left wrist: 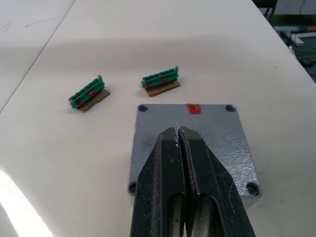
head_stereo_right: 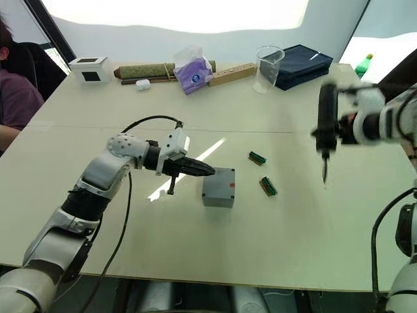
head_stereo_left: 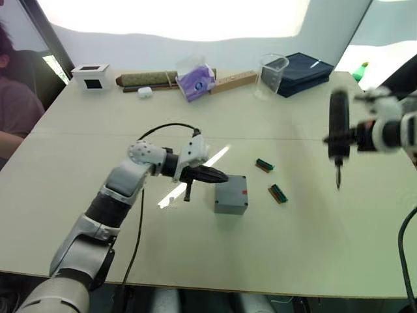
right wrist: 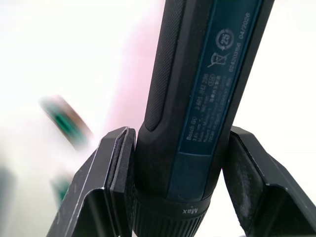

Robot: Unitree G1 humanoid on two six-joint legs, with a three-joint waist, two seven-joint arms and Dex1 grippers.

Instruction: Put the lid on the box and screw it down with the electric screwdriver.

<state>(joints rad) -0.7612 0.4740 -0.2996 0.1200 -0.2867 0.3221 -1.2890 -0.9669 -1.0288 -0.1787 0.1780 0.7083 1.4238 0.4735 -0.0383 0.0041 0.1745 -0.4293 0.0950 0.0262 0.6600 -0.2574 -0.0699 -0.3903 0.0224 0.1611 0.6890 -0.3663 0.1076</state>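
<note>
Lid (left wrist: 192,143) sat on the box (head_stereo_left: 230,194), closing it, with screw holes showing at its corners and a red mark on top at its edge; the box stood near the middle of the table (head_stereo_left: 195,261). The left pincer (head_stereo_left: 215,175) hovered just beside and over the lid's edge on the side toward the table's left edge, its two black fingers (left wrist: 170,173) pressed together with nothing between them. Two small green connector strips (head_stereo_left: 264,165) lay near the box on the side toward the table's right edge, apart from each other. The right pincer (right wrist: 173,177) held the electric screwdriver (head_stereo_left: 338,127) upright above the table's right part, well apart from the box, bit pointing down, fingers clamped on either side of its black body. Along the far edge stood a white cube (head_stereo_left: 91,76), a purple tissue pack (head_stereo_left: 196,81), a clear beaker (head_stereo_left: 273,75) and a dark blue case (head_stereo_left: 305,72).
</note>
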